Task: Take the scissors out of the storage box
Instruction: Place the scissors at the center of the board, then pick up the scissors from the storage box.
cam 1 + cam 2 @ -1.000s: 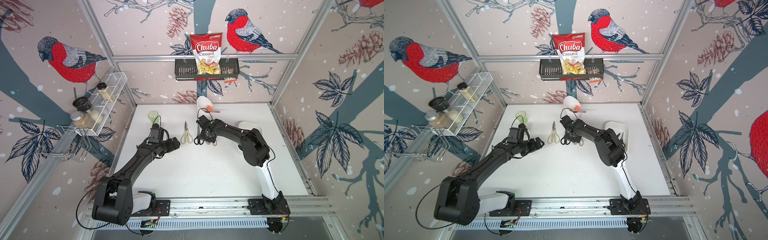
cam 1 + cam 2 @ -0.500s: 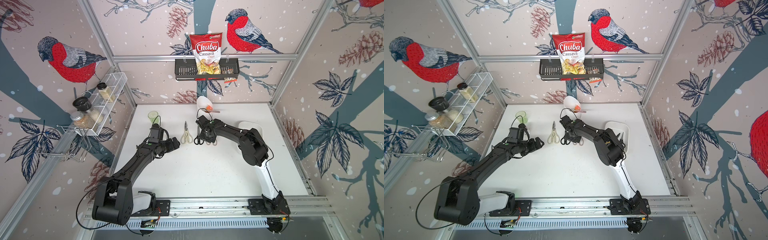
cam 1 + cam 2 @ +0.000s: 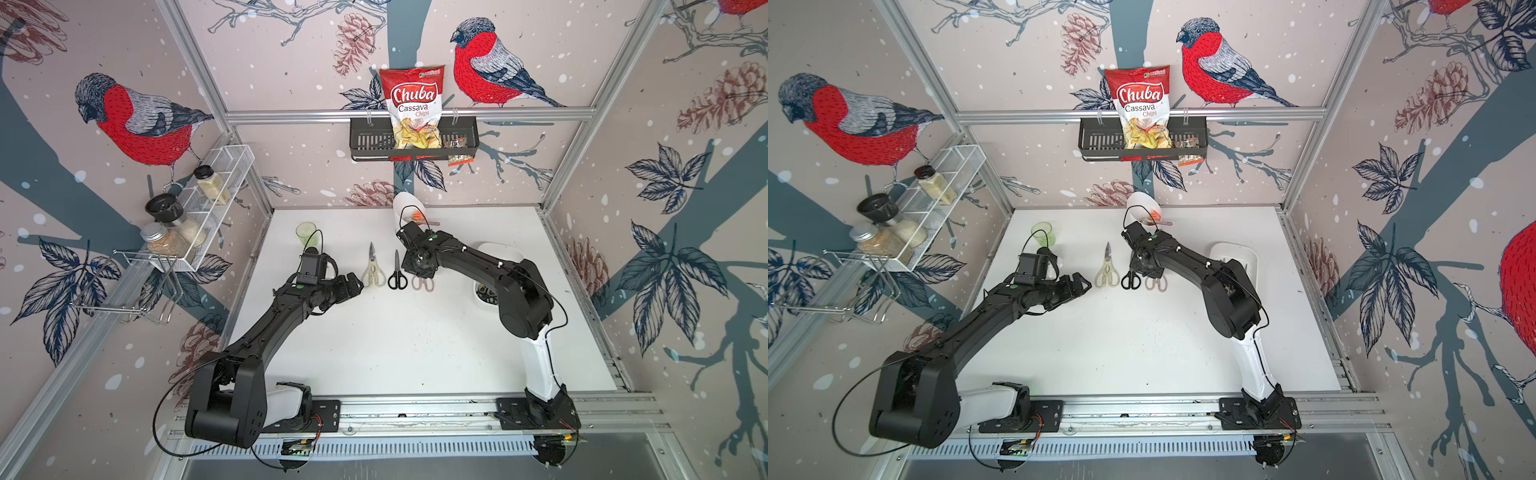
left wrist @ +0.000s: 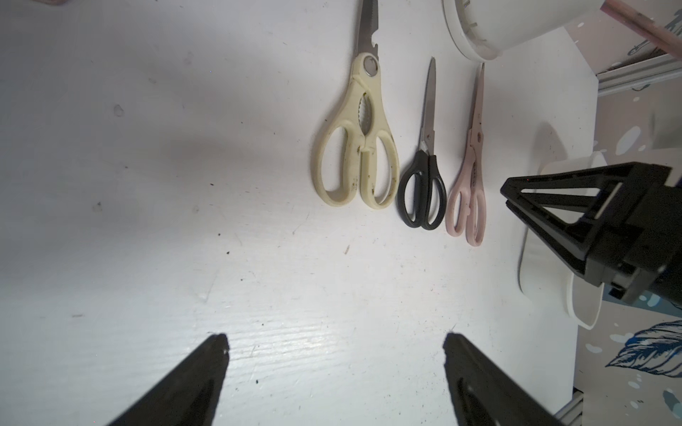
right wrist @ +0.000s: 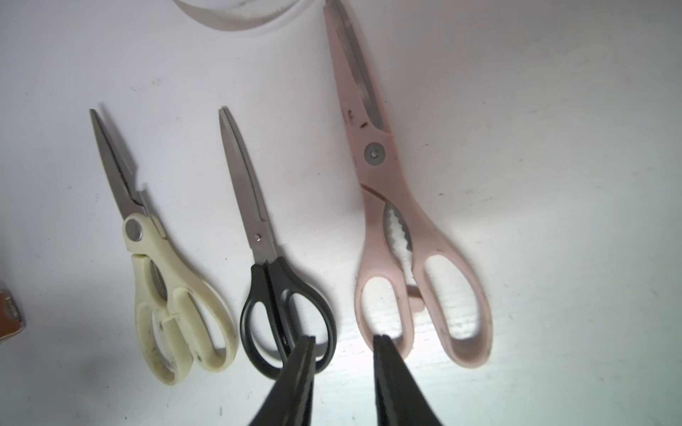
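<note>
**Operator:** Report the right hand.

**Arm:** My right gripper (image 5: 343, 341) is parted by a narrow gap and grasps nothing. Its fingertips (image 5: 385, 356) hang over the handle loops, between the black scissors (image 5: 258, 239) and the pink scissors (image 5: 380, 177). I cannot tell whether a tip touches the pink loop.

**Operator:** Report the left hand.

**Arm:** My left gripper (image 4: 334, 339) is spread wide and empty above the bare table (image 4: 147, 184), apart from the cream scissors (image 4: 363, 88).

**Operator:** Locate the task items.

**Arm:** In both top views three pairs lie flat, side by side, just below frame centre, blades toward the upper edge: cream, black, pink from left to right. The storage box (image 3: 498, 249) sits right of centre, partly hidden behind my right arm. Dark handles (image 3: 486, 292) show at its lower end.

**Operator:** Legible text?

**Arm:** The red bag (image 3: 413, 104) in the black wall basket (image 3: 370, 143), upper centre, reads "Chuba Cassava Chips".
</note>
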Available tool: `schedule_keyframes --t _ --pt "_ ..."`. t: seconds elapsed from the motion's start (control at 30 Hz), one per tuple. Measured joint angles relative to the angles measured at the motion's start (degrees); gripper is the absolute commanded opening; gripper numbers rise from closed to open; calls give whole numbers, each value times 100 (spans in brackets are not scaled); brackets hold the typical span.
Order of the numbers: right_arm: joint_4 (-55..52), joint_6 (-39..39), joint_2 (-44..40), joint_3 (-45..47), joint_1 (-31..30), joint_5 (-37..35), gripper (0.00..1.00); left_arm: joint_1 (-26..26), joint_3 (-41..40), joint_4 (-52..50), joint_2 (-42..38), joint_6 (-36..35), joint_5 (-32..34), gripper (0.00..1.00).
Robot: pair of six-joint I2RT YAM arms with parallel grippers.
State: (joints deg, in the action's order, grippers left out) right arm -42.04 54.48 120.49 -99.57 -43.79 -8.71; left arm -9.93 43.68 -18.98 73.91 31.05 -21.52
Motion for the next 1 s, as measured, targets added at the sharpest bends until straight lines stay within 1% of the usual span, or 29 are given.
schedule_keyframes --t 0.17,0.3,0.47,0.57,0.8,1.0 --pt "33 -81 -807 820 48 -4 33 -219 96 33 249 -48 -133 94" --pt "59 -186 -1617 1670 216 42 33 -584 168 42 396 -98 -79 94" --pt "107 -245 -2481 2465 713 205 32 -944 382 74 721 46 4 94" --pt "90 -468 -2855 2791 1143 341 32 -1158 693 79 1054 61 31 94" --pt "-9 -966 -3340 3270 2326 577 32 -1451 1408 116 1698 199 37 94" --pt "-129 -1287 -3318 3401 2811 662 34 -1519 1668 164 1921 313 57 94"
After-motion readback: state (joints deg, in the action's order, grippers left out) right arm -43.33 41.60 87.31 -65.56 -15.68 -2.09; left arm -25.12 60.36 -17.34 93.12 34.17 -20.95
